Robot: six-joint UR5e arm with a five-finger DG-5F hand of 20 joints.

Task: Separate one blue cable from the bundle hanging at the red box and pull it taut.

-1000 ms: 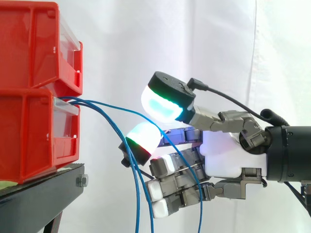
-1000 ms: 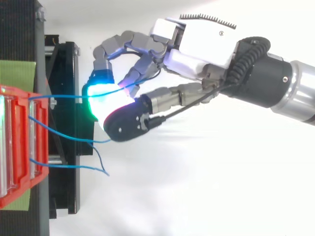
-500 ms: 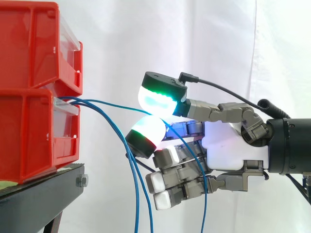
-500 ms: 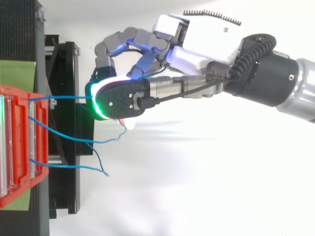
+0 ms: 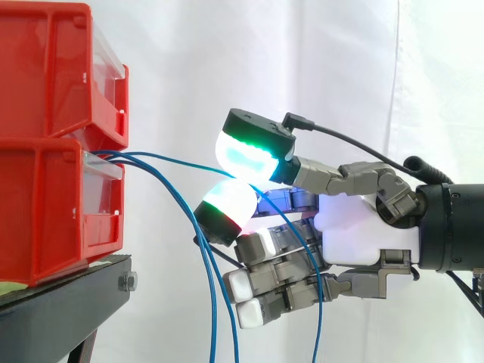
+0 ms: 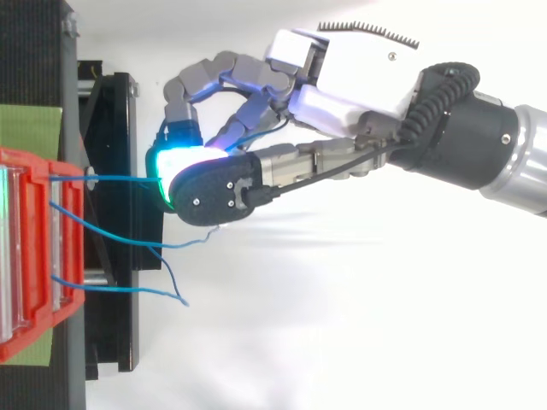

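Several thin blue cables come out of the lower red box (image 5: 45, 219) (image 6: 34, 160). One blue cable (image 5: 170, 158) (image 6: 120, 178) runs nearly level from the box to my hand (image 5: 363, 234) (image 6: 359, 77). There it passes between the green-white thumb pad (image 5: 246, 155) and a glowing finger pad (image 5: 227, 206), which are closed on it. Behind the pinch this cable droops past the curled fingers and hangs down (image 5: 318, 318). The other blue cables (image 5: 211, 302) (image 6: 120, 289) hang slack, left of the hand and apart from it.
A second red box (image 5: 53, 68) is stacked on the lower one. Both rest on a black stand (image 5: 68, 302) (image 6: 115, 128) at the left. A white curtain hangs behind, with open space under and right of the hand.
The thumb pad is still closed on the finger pad around the upper blue cable. Since half a second ago the hand has shifted only slightly.
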